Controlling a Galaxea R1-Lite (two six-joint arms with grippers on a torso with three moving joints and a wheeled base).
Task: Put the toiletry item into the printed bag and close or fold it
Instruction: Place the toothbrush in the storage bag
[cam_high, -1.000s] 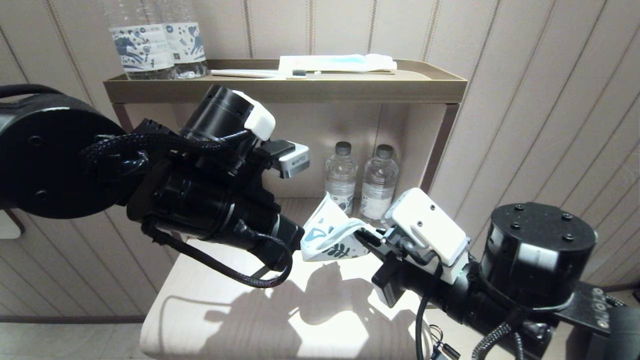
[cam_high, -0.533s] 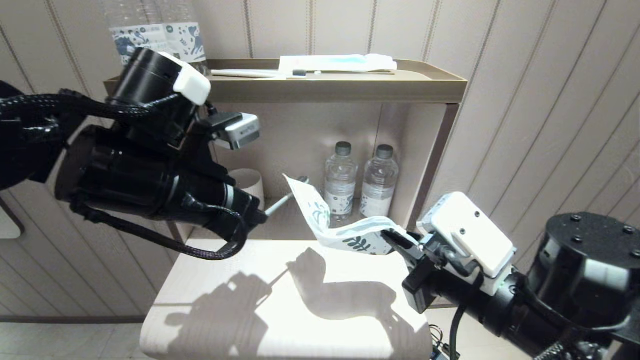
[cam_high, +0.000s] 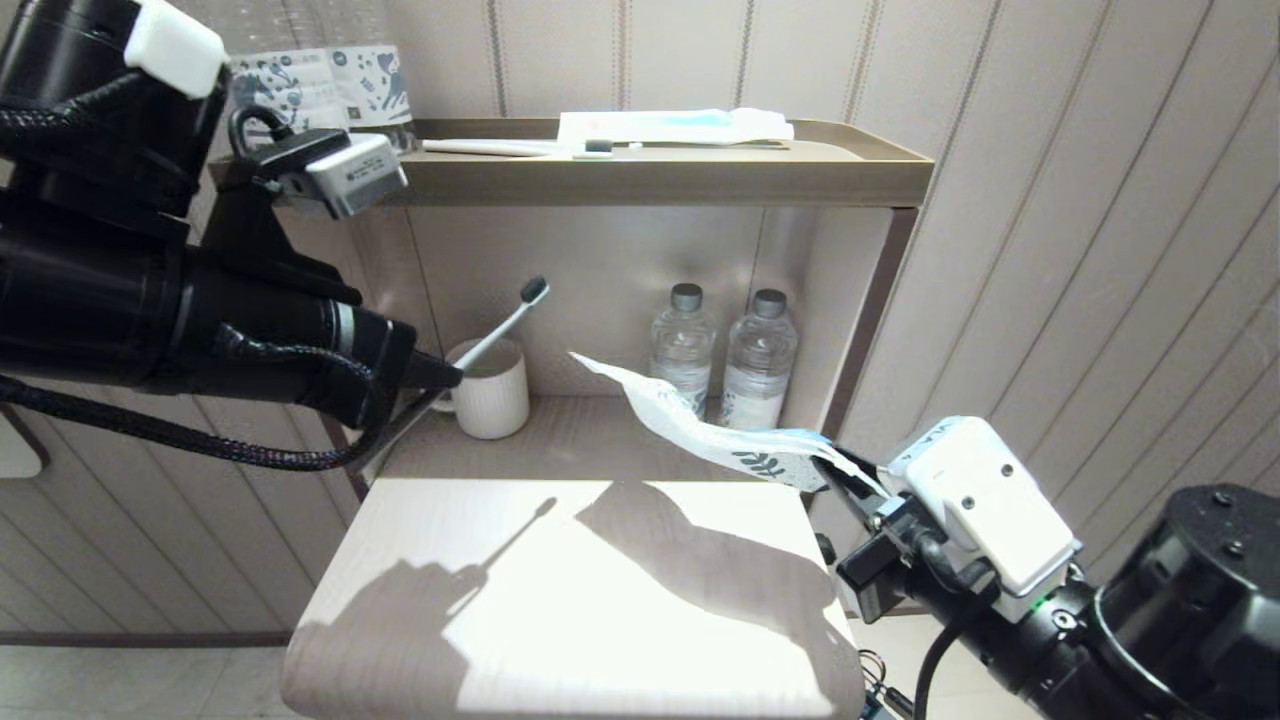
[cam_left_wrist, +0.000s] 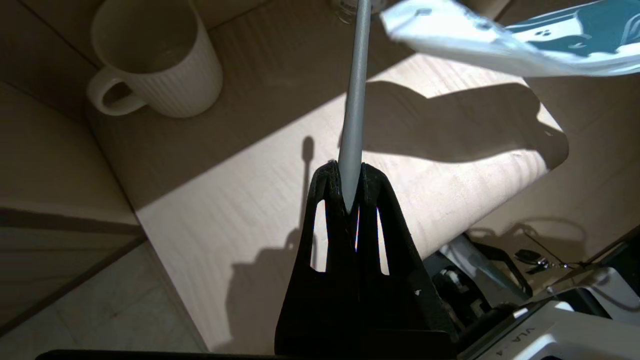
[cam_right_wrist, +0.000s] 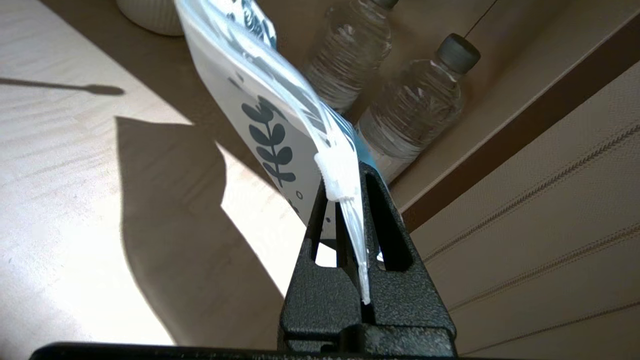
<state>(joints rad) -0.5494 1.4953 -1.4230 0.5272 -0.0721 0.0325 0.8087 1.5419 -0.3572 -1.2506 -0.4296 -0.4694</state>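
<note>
White plastic printed with dark teal leaves, the printed bag (cam_high: 700, 430) hangs in the air over the far right part of the pale wooden worktop (cam_high: 560, 600), pinched at one edge by the right pincer (cam_high: 838, 470), whose black fingers (cam_right_wrist: 375, 220) we see pressed together on the pouch's seal strip. We find the left pincer (cam_high: 445, 377) to the left, beside a ribbed white mug (cam_high: 490, 388) on the low shelf, its fingers (cam_left_wrist: 327, 200) clamped on the tail of the toothbrush (cam_high: 500, 328); the slim handle slants up and away to a dark-looking head. Brush and bag are well apart, with no part of the brush inside the pouch. Two small water bottles (cam_high: 720, 360) stand at the back of the shelf, and on the tray (cam_high: 660, 175) above lie another toothbrush and a white-and-blue packet. We judge the step in hand to be the lining-up before insertion: both items are gripped, neither is joined. The next move would call for turning the brush head toward the bag's mouth, which we cannot tell to be parted, and sliding it in lengthwise while the right pincer keeps the limp pouch from swinging aside.
</note>
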